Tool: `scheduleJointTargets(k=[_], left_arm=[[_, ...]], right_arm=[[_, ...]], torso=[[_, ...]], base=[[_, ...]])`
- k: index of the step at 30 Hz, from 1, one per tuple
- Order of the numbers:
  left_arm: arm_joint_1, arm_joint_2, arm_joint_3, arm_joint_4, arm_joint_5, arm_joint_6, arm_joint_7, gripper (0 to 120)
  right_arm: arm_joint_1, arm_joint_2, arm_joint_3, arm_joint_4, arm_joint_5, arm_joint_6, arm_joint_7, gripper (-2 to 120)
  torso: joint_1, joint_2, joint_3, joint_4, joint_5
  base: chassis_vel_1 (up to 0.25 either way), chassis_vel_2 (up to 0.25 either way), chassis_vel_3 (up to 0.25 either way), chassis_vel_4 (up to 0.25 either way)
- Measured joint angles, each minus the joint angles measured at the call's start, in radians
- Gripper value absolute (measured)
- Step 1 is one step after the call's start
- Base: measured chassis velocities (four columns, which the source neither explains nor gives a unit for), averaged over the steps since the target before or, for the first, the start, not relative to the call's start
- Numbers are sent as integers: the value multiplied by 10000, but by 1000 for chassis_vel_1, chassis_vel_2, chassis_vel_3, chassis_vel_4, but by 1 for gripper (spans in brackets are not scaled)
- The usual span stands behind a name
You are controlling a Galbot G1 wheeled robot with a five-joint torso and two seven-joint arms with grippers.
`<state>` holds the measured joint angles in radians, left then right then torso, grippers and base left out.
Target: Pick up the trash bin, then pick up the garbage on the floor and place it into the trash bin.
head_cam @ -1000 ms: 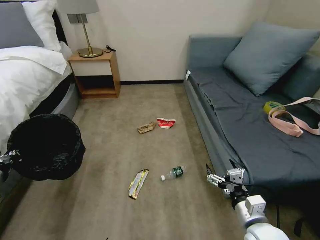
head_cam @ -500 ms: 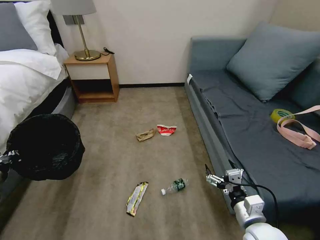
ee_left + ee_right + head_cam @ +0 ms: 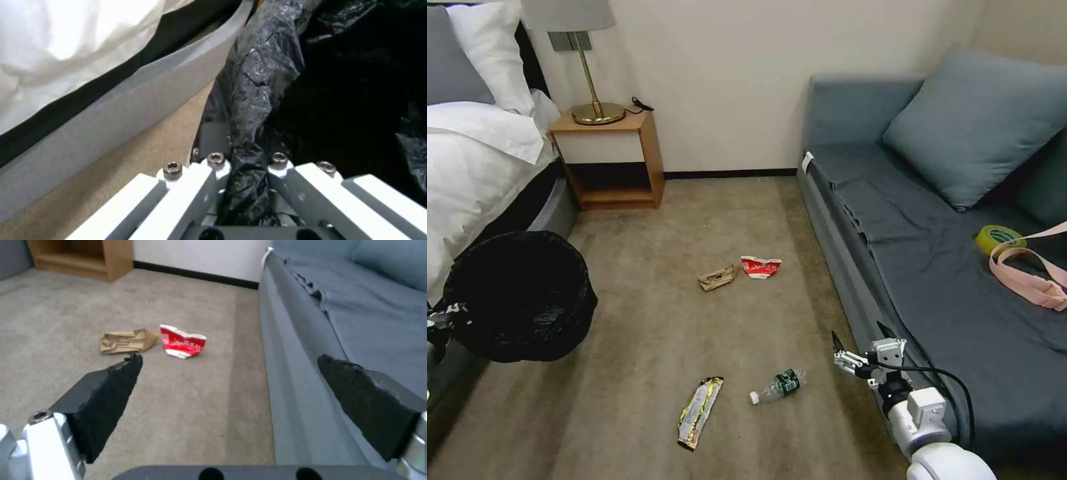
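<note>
Camera shifted; left hand (image 3: 247, 196) still grips trash bin (image 3: 520, 297), seemingly unmoved.

Trash bin (image 3: 520, 297) held up at left; right hand (image 3: 859, 347) spread wide beside sofa (image 3: 907, 267); bottle (image 3: 779, 385), wrapper (image 3: 699, 412) on carpet.

Beige carpet (image 3: 647, 267) — white bed (image 3: 474, 167), wooden nightstand (image 3: 610, 160), grey-blue sofa (image 3: 934, 267).

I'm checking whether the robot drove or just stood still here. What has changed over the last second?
The whole head view has shifted, so the camera moved, not the things. No litter was taken or let go. The left gripper stays shut on the trash bin; the right gripper stays open above the floor by the sofa, with snack wrapper, bottle, brown paper and carton lying untouched.
</note>
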<state>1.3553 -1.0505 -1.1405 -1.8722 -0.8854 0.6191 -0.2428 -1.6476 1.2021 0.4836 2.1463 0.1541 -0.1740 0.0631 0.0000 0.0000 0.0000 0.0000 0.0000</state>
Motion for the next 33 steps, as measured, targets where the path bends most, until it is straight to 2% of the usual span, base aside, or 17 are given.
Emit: scheduleJointTargets(k=[4, 5, 6, 8, 10, 11, 14, 15, 18, 20, 22, 24, 25, 26, 28, 30, 33], left_arm=[[-13, 30, 82, 42, 42, -42, 109, 2], [15, 56, 157, 39, 119, -87, 265, 2], [75, 58, 231, 2, 191, -127, 386, 2], [96, 58, 254, -13, 214, -139, 421, 2], [228, 16, 397, -125, 369, -224, 640, 2], [228, 16, 397, -125, 369, -224, 640, 2], [278, -123, 458, -169, 524, -294, 779, 2], [278, -123, 458, -169, 524, -294, 779, 2], [285, -289, 488, -284, 610, -360, 834, 2], [283, -324, 502, -331, 621, -362, 834, 2], [257, -415, 572, -503, 677, -370, 859, 2], [250, -507, 642, -679, 770, -393, 950, 2], [250, -507, 642, -679, 770, -393, 950, 2], [262, -537, 643, -714, 793, -405, 990, 2], [326, -591, 579, -737, 844, -445, 1105, 2], [348, -603, 545, -736, 860, -465, 1137, 2], [453, -635, 352, -691, 873, -566, 1360, 2]], right_arm=[[516, -840, -242, -240, 137, -31, 57, 100], [1110, -1690, -502, -501, 269, -44, 116, 100], [1577, -2233, -793, -735, 421, -79, 196, 100], [1709, -2364, -893, -804, 475, -92, 227, 100], [2675, -3223, -1732, -1351, 871, -233, 436, 100], [2675, -3223, -1732, -1351, 871, -233, 436, 100], [3960, -4261, -3051, -1938, 1275, -484, 381, 100], [3960, -4261, -3051, -1938, 1275, -484, 381, 100], [5749, -5162, -4849, -2534, 1796, -565, 111, 100], [6058, -5273, -5200, -2638, 1874, -565, 70, 100], [7237, -5606, -6596, -2967, 2272, -599, -114, 100], [9259, -5817, -8529, -3292, 2930, -825, -718, 100], [9259, -5817, -8529, -3292, 2930, -825, -718, 100], [9903, -5830, -9213, -3386, 3176, -929, -1013, 100], [11288, -5617, -10766, -3768, 3619, -1185, -1790, 100], [11588, -5516, -11100, -3887, 3732, -1267, -1991, 100], [13228, -4904, -12687, -4436, 4334, -1846, -2803, 100]], torso=[[0, 0, 0, -1, 1], [0, 0, 0, 0, 1], [0, 0, 0, 1, 2], [0, 0, 0, 1, 2], [0, 0, 0, 0, 3], [0, 0, 0, 0, 3], [0, 0, 1, -1, 4], [0, 0, 1, -1, 4], [1, 0, 1, 3, -1], [1, -1, 1, 3, 1], [0, -1, 1, 2, 3], [0, -1, 0, -1, 1], [0, -1, 0, -1, 1], [0, -1, 1, -1, -2], [0, -1, 1, 1, 2], [1, -1, 1, 1, 1], [1, -2, 1, 1, 3]], base=[[0, 0, 0, 0], [0, 0, 0, 0], [0, 0, 0, 0], [0, 0, 0, 0], [0, 0, 0, 0], [0, 0, 0, 0], [0, 0, 0, 0], [0, 0, 0, 0], [0, 0, 0, 0], [0, 0, 0, 0], [0, 0, 0, 0], [0, 0, 0, 0], [0, 0, 0, 0], [0, 0, 0, 0], [0, 0, 0, 0], [0, 0, 0, 0], [0, 0, 0, 0]])
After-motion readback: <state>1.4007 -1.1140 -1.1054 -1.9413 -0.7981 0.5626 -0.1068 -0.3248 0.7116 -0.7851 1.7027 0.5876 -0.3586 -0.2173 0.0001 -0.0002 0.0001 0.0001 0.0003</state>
